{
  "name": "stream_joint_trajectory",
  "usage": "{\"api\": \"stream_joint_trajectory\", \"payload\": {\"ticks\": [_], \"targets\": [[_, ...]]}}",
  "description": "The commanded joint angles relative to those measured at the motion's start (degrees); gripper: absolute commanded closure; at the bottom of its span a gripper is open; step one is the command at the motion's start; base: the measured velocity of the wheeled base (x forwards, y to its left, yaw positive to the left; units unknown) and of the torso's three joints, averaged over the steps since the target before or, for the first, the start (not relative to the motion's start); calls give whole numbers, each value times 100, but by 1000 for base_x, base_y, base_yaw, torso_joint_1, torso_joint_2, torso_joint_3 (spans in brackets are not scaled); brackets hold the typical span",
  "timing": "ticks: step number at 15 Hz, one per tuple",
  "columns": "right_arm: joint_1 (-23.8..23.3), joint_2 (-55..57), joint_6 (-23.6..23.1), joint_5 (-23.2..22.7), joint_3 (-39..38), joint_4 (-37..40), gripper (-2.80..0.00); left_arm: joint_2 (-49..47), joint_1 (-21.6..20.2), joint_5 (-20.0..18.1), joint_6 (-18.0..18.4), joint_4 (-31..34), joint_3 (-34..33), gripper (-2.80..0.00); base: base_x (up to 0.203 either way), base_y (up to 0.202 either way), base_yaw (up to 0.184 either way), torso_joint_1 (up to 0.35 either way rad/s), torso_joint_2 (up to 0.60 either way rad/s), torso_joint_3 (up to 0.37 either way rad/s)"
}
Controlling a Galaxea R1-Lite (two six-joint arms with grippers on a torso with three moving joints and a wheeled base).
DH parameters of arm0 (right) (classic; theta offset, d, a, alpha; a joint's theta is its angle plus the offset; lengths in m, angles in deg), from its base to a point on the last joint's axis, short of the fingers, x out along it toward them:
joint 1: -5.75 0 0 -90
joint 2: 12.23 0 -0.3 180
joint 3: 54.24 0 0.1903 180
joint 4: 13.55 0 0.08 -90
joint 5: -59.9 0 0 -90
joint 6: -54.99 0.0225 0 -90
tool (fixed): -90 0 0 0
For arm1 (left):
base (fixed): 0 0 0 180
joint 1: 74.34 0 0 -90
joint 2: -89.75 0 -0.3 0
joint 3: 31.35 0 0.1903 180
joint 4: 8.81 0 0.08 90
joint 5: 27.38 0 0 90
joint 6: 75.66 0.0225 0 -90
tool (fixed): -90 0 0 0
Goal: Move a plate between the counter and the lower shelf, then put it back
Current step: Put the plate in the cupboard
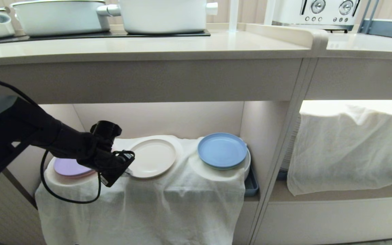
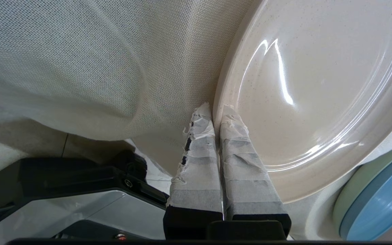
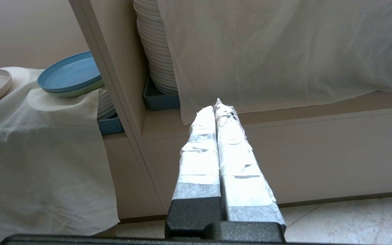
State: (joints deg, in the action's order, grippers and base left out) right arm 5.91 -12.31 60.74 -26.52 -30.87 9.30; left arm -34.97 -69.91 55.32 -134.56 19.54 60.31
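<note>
Under the worktop (image 1: 141, 47), on the lower shelf (image 1: 168, 119), the cream plate (image 1: 152, 157) rests on white cloth (image 1: 148, 204), a lilac plate (image 1: 69, 167) at its nine o'clock and a blue plate (image 1: 222, 150) at three. The left gripper (image 2: 218, 110) has its fingers pinched on the plate's rim at eight o'clock. The right gripper (image 3: 217, 107) idles, fingers pressed together. Judging by this, the lift back to the worktop remains.

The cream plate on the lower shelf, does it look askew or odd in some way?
Yes. The plate sits tilted on the white cloth, its near rim pinched in the shut left gripper. The blue plate lies level.
</note>
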Motion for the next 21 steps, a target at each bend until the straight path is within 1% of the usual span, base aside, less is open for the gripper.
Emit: {"api": "stream_joint_trajectory", "payload": {"ticks": [1,6,9,12,21], "targets": [[2,7,5,3,0,-2,0,1,6,-8,-33,2,0,0,0,0,0,0,0,0],[2,7,5,3,0,-2,0,-1,6,-7,-42,2,9,0,0,0,0,0,0,0],[2,7,5,3,0,-2,0,-52,49,132,-76,-6,26,0,0,0,0,0,0,0],[3,7,5,3,0,-2,0,-131,84,279,-200,-6,123,0,0,0,0,0,0,0],[2,7,5,3,0,-2,0,-166,158,317,-323,-6,220,0,0,0,0,0,0,0]]}}
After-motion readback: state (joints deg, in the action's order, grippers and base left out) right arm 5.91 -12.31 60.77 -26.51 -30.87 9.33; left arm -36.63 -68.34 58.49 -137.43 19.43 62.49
